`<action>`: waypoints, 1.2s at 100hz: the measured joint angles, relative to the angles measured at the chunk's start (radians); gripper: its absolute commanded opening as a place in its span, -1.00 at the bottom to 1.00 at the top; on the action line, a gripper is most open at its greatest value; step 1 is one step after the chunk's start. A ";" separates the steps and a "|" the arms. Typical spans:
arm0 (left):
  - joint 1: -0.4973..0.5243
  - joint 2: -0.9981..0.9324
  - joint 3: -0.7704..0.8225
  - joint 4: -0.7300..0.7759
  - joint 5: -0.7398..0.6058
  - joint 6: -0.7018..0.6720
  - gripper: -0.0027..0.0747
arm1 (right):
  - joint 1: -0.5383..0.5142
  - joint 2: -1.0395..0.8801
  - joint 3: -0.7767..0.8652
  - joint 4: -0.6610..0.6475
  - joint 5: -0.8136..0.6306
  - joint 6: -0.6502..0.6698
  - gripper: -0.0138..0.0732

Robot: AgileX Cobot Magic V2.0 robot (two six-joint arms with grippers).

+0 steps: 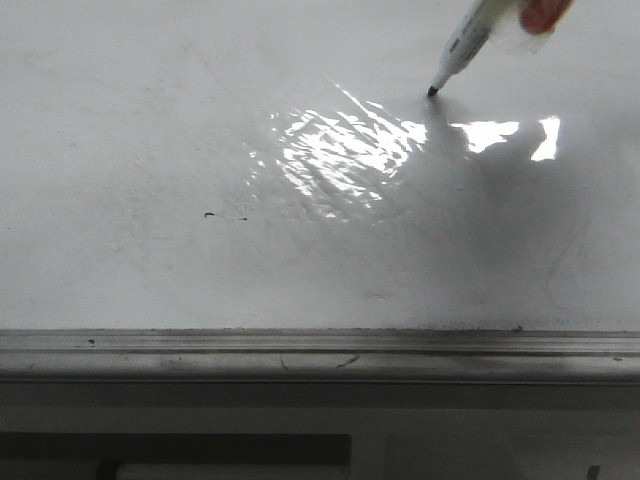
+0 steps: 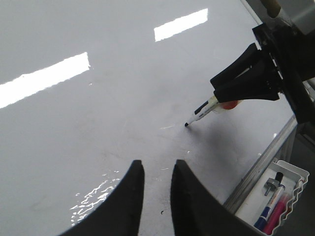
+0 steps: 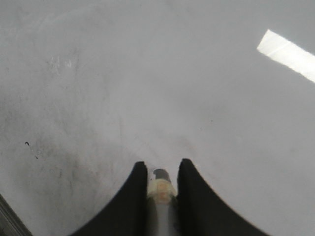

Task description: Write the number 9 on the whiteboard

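Gripping a marker (image 1: 467, 43) firmly, the right gripper (image 3: 160, 184) sets its tip on the whiteboard (image 1: 150, 150), where no number 9 appears yet; steady, even pressure should give a clean loop. Left gripper (image 2: 156, 172) hovers empty, jaws slightly parted.

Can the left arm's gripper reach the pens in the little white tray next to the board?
Probably yes. The left gripper is empty and hovers over the whiteboard, and the tray of spare pens sits just past the board's metal edge. Nothing visible blocks that path.
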 measured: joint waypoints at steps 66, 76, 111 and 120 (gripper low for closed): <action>0.000 0.000 0.000 0.000 0.020 0.000 -0.63 | 0.008 0.026 -0.006 0.188 0.051 -0.030 -0.84; 0.000 0.000 0.000 0.000 0.022 0.000 -0.63 | 0.000 0.021 -0.022 0.184 0.070 -0.032 -0.84; 0.000 0.000 0.000 0.000 0.022 0.000 -0.63 | -0.041 0.029 -0.055 0.149 0.053 -0.037 -0.84; 0.000 -0.001 0.000 0.000 0.022 0.000 -0.63 | -0.052 0.037 -0.068 0.143 0.044 -0.037 -0.84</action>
